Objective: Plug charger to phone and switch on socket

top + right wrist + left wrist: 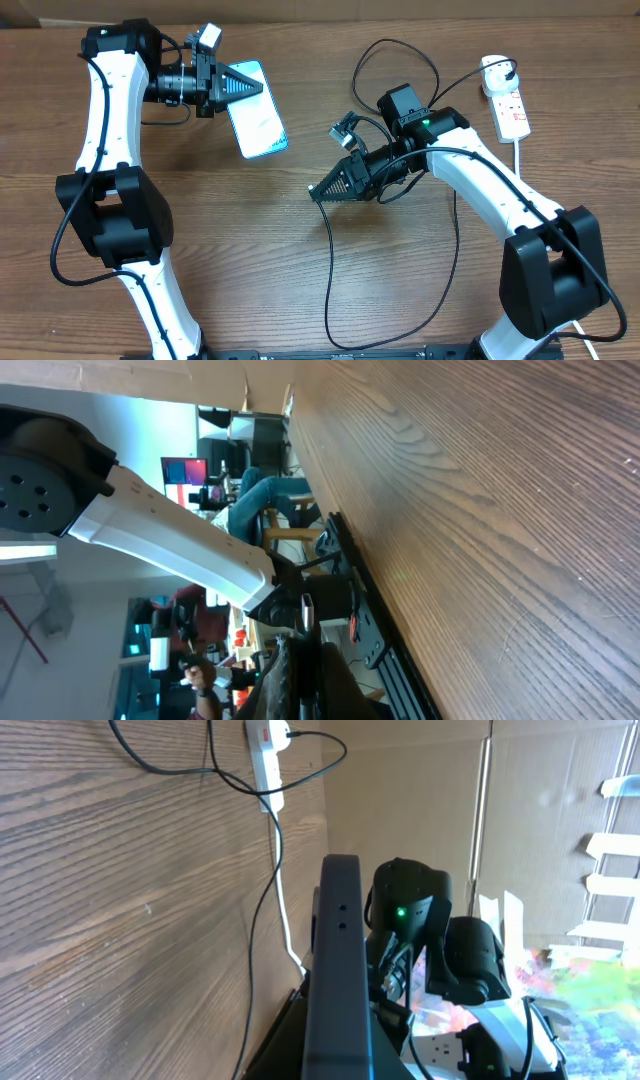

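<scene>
Up on the left side, my left gripper [258,88] is clamped on the phone [258,125], tilted above the table. It is stiff, slick glass, so I judge the side edges the safest hold. My right gripper [318,192] is closed on the charger [328,270] near its limp tip, well apart from the phone. Only the left wrist view shows the phone's edge holes; only overhead shows the whole socket [510,108].

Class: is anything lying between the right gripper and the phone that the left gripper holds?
Nothing visible does. Only bare table lies between the right gripper and the phone; the charger trails down, away from that gap.
</scene>
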Tool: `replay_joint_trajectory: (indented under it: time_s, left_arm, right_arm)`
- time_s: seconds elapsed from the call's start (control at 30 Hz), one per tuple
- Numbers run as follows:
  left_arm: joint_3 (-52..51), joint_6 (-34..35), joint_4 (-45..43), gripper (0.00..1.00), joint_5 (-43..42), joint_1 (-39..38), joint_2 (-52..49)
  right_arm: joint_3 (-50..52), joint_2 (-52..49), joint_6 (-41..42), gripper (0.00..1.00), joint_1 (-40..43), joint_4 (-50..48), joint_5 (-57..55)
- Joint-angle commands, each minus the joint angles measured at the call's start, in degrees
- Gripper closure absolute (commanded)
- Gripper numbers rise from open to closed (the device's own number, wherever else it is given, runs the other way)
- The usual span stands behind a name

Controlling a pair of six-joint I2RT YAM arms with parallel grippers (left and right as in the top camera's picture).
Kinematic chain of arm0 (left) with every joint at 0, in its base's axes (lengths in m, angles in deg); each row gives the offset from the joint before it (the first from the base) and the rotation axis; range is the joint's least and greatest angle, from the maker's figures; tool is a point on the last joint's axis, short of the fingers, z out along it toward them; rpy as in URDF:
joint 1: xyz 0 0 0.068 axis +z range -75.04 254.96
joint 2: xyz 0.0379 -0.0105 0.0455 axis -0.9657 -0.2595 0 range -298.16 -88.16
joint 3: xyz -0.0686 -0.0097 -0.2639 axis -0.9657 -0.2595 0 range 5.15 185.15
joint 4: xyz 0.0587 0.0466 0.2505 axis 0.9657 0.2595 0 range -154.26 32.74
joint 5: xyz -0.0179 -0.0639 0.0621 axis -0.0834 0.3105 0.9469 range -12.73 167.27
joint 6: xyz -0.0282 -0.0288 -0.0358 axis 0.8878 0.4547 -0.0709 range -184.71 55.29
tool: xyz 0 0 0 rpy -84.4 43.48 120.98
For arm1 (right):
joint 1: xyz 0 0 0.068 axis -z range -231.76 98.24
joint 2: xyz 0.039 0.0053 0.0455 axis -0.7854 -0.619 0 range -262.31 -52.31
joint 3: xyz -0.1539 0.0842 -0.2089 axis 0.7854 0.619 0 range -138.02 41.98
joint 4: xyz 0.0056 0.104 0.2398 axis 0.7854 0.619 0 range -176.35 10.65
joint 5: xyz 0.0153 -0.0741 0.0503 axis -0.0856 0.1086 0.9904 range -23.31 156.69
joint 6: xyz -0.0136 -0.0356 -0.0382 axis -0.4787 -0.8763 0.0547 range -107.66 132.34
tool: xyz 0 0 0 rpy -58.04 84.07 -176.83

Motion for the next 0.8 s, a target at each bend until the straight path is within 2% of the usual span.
replay_joint_trajectory:
  time_s: [0.0,0.3,0.47,0.77]
  left_arm:
    - [0.76,0.98,0.07,0.96,-3.48,-0.44,0.57]
    - [0.76,0.98,0.09,0.96,-3.50,-0.46,0.59]
    - [0.76,1.14,-0.98,0.96,-5.01,-1.22,0.57]
    - [0.76,12.87,-11.56,0.96,-7.67,-3.48,0.57]
  right_arm:
    - [-0.15,3.80,-0.85,0.96,1.49,0.55,1.05]
    - [-0.15,12.92,-1.14,0.96,9.40,6.78,-3.85]
    - [-0.15,16.26,-1.16,0.96,9.31,6.93,-2.40]
    - [0.22,16.41,-4.09,0.96,3.78,3.76,3.96]
